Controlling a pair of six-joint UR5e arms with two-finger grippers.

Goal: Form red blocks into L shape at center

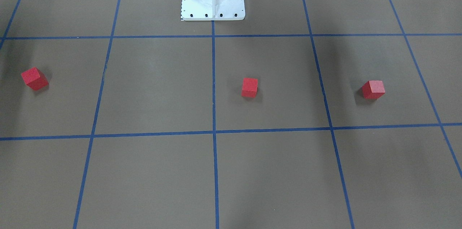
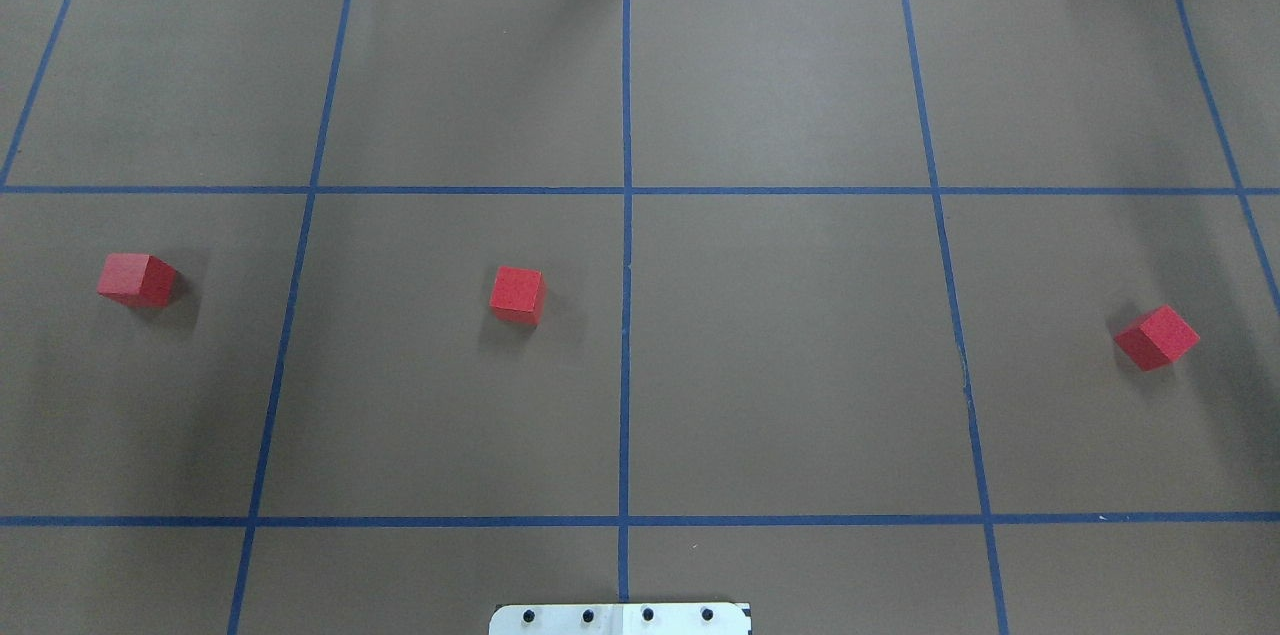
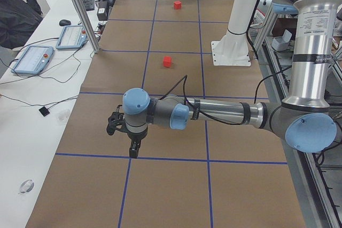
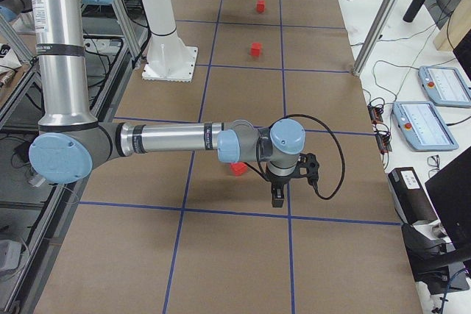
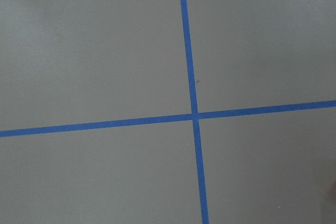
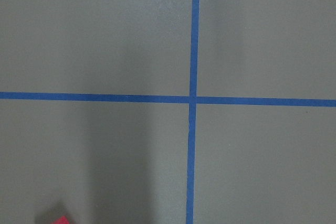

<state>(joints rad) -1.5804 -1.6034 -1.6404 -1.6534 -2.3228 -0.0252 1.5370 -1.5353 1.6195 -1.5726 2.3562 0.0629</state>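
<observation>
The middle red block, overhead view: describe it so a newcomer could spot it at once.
Find the blue tape line running from the far edge to the white base plate. The middle red block sits just left of it, in the middle row of squares. It alone lies near that line; the left block and the right block sit far out.
</observation>
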